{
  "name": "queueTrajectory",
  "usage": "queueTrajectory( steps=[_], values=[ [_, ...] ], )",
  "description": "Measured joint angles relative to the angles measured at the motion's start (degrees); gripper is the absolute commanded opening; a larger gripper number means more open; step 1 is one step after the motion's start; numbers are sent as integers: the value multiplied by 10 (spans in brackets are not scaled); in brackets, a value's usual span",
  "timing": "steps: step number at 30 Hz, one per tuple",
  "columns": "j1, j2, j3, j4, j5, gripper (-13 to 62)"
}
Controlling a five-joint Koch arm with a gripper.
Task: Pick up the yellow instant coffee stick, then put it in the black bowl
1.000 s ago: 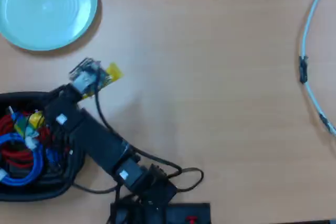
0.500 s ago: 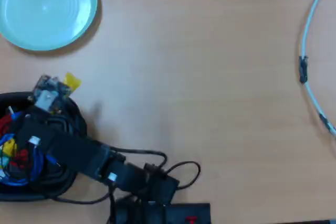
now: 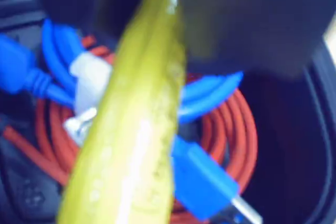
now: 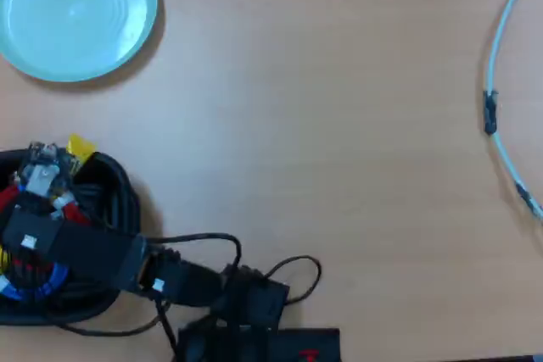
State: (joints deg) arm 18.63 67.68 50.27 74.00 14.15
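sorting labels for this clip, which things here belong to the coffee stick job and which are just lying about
Job:
long thin yellow foil coffee stick
black rounded plastic bowl
arm's gripper

Lying about:
round light-teal plate
coiled red cable and blue cable, inside the bowl
thin pale cable on the table's right in the overhead view

Coffee stick (image 3: pixel 137 129) above bowl (image 4: pixel 119 192), cables (image 3: pixel 231 129).

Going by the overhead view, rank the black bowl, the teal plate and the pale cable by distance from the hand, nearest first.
1. Black bowl, lower left: the hand sits right over it.
2. Teal plate, upper left corner, above the hand in the view.
3. Pale cable, far right edge, across the table.
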Motion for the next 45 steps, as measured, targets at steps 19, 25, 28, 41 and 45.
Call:
queueTrajectory(
  steps=[19,25,28,41,45],
  values=[
    [-45,-27,7,-46,0,-63],
    [-48,-47,7,-75,1,-63],
    [-50,-59,7,-91,1,-62],
    [-51,-96,40,-164,-1,-56],
    [-53,-97,42,-167,-15,-58]
  ],
)
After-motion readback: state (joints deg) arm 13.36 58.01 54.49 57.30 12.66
